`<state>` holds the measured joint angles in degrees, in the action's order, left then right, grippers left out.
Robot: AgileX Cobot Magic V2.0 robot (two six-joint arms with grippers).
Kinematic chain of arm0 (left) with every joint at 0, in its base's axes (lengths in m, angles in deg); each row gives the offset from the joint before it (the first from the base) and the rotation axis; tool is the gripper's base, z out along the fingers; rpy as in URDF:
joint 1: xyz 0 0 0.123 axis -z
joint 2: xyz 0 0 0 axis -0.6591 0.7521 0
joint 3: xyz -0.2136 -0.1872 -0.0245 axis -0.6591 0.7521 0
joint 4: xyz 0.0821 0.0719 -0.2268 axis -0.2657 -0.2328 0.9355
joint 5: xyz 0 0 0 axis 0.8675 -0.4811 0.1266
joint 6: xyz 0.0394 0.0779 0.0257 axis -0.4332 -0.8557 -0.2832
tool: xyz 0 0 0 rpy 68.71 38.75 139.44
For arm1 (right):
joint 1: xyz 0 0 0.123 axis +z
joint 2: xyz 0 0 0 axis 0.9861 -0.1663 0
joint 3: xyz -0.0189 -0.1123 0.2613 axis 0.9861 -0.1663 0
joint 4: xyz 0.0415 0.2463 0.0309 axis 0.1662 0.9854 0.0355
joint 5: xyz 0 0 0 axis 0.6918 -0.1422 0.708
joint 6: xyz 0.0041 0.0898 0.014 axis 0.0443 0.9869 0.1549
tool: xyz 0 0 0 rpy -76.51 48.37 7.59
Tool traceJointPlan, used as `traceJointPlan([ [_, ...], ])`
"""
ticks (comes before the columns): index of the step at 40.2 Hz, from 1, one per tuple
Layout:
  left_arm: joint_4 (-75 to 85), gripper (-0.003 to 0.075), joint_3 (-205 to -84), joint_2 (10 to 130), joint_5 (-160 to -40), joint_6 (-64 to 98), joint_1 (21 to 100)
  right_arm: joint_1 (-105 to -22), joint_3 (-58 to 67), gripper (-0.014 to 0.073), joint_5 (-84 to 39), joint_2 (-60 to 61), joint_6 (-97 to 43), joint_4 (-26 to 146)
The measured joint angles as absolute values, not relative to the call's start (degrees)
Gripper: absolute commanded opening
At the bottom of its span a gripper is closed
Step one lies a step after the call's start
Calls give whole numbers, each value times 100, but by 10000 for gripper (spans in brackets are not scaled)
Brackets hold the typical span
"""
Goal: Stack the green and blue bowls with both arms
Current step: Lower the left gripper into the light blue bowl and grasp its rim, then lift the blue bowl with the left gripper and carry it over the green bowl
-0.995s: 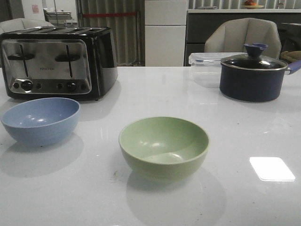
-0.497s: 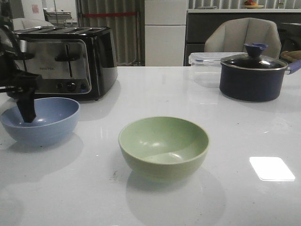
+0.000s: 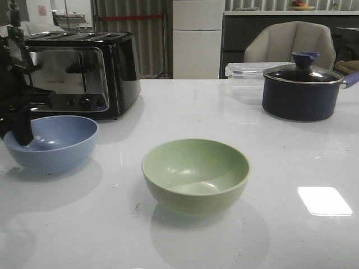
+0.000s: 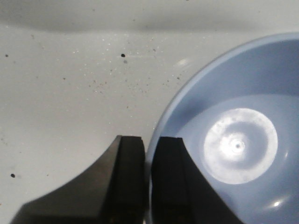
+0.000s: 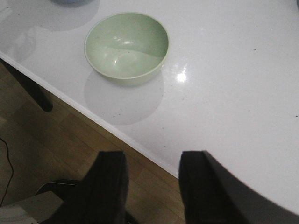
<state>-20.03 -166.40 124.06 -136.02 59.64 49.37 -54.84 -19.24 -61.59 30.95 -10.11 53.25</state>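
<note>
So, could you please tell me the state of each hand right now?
Left hand: shut on the blue bowl rim.
Right hand: open, empty.

Muted colours on a glossy white desk (image 3: 291,157)

A dusty blue bowl (image 3: 56,143), a sage green bowl (image 3: 195,175), a black-and-chrome toaster (image 3: 78,73) and a dark navy pot (image 3: 302,92) are seen.
</note>
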Motion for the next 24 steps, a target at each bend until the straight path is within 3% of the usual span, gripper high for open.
traceJointPlan([
  [9,-1942,98,-16640,11988,-13812,5685,4937,-5484,-1924,391,-6159,3095,-1011,5325],
  [24,-423,98,-16640,10471,-14292,3953,5148,-5484,-1924,391,-6159,3095,-1011,5325],
])
